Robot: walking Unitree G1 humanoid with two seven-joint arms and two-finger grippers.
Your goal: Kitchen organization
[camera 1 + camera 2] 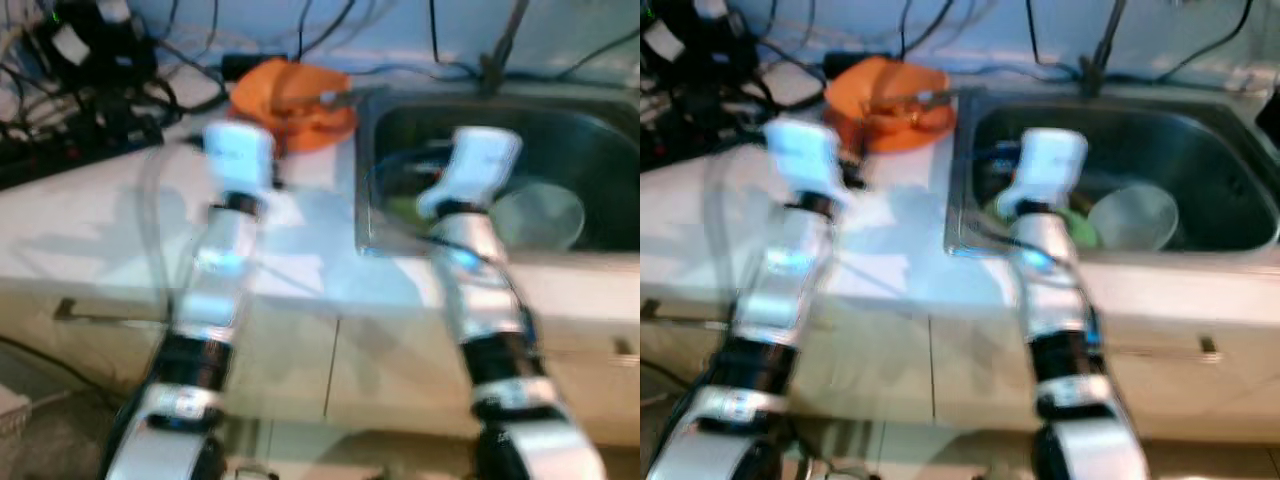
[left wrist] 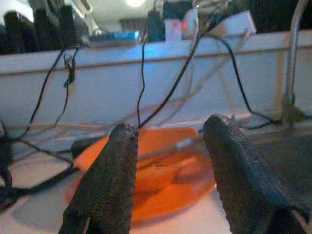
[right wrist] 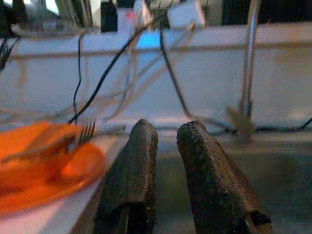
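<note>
Silver arms raised — left gripper (image 2: 168, 165) spread, right gripper (image 3: 165, 161) narrowed

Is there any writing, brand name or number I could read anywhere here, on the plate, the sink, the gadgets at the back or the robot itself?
None can be read.
Orange plate: plain, no print.
Sink and the pale bowl in it: no markings seen.
Gadgets on the ledge: a red glow and white blocks, too blurred for any label.
Left hand and right hand: black textured fingers, no lettering.
</note>
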